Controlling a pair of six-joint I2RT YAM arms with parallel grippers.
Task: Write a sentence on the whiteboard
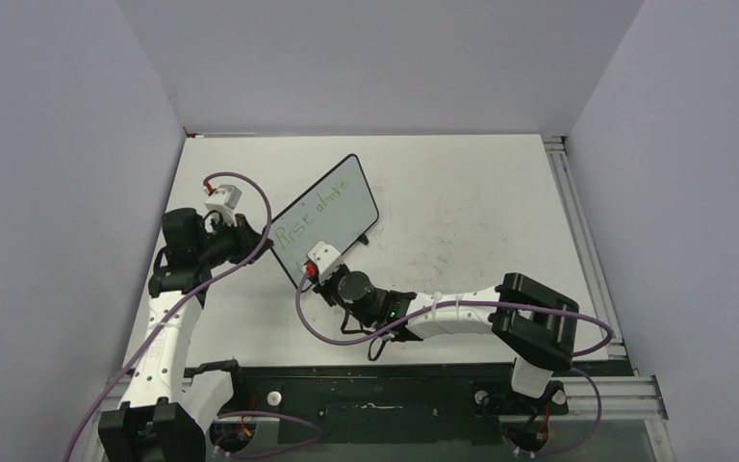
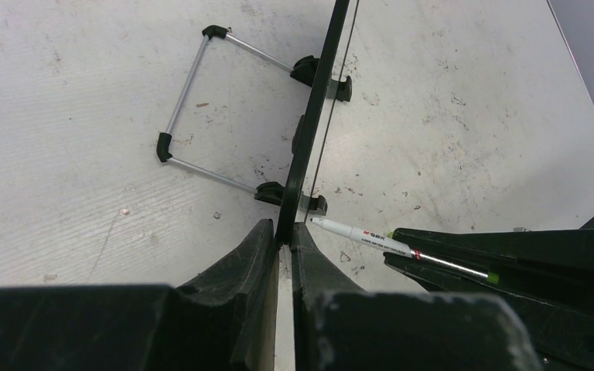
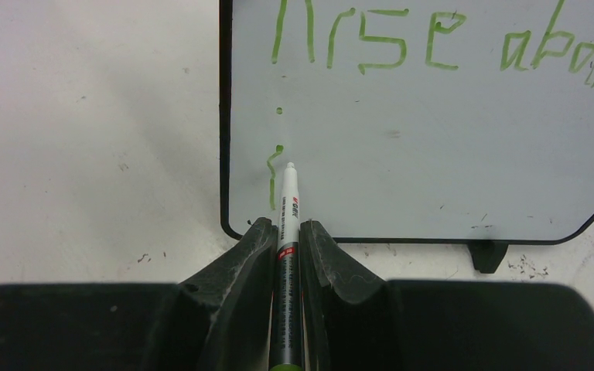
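Board: the whiteboard (image 1: 332,207) stands left of centre on the worktop (image 1: 481,212), angled across the top view, propped on a wire stand (image 2: 193,93) behind it
Left side: the left gripper (image 2: 285,236) has its jaws pinched on the board's thin black edge, steadying it
Right side: the right gripper (image 3: 286,232) has its jaws closed around a marker (image 3: 288,197), whose tip rests at the board face low on the left
Done: the sentence (image 3: 371,39) has a first line in green, "Rise" and a second word starting "ab" that runs out of the right wrist view
Under way: a short green stroke (image 3: 272,182) and a dot above it sit just beside the pen tip, which looks like the start of a second line
Left to do: judging by this, most of the second line
Writing room: bare white board stretches to the right of the tip, below the first line
Edges: the stroke lies close to the board's left frame and not far above its bottom frame, so there is little margin downward
Arm room: the left arm is near the left wall; scuffed worktop shows beyond the board's right side
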